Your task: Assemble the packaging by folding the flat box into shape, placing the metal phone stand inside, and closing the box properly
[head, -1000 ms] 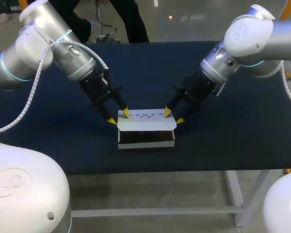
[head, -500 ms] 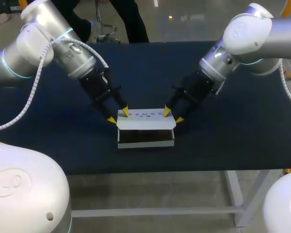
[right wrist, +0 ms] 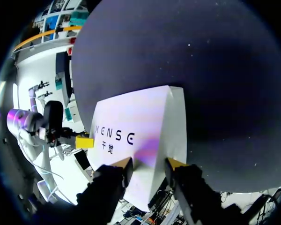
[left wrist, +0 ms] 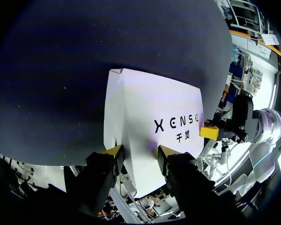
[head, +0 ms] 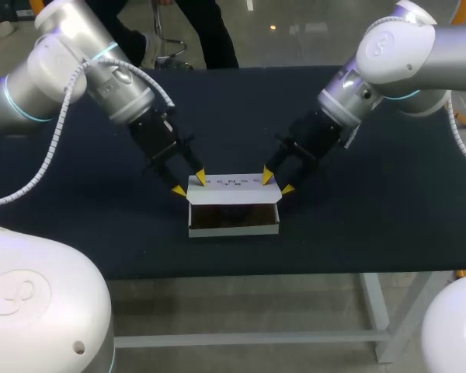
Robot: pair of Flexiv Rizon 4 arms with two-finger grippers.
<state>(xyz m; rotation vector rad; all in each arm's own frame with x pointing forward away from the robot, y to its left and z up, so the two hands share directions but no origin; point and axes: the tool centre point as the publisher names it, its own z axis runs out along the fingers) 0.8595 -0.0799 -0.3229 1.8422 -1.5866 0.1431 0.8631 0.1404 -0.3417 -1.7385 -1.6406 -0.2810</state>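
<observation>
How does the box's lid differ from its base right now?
The lid stands raised along the back edge; the base sits flat on the table. The lid shows a printed white face; the base shows a dark open inside. The left gripper and right gripper flank the lid's ends, neither at the base's front. Both are white card, joined at the back.

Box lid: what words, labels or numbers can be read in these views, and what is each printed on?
On the white box lid: one line of large dark capital letters, a brand mark, sharp in both wrist views; being a brand name, it is not quoted.
Beneath it, on the same lid: two small dark characters, also part of the mark.
Head view: the same print shows, too small to read.
No other text is visible.
</observation>
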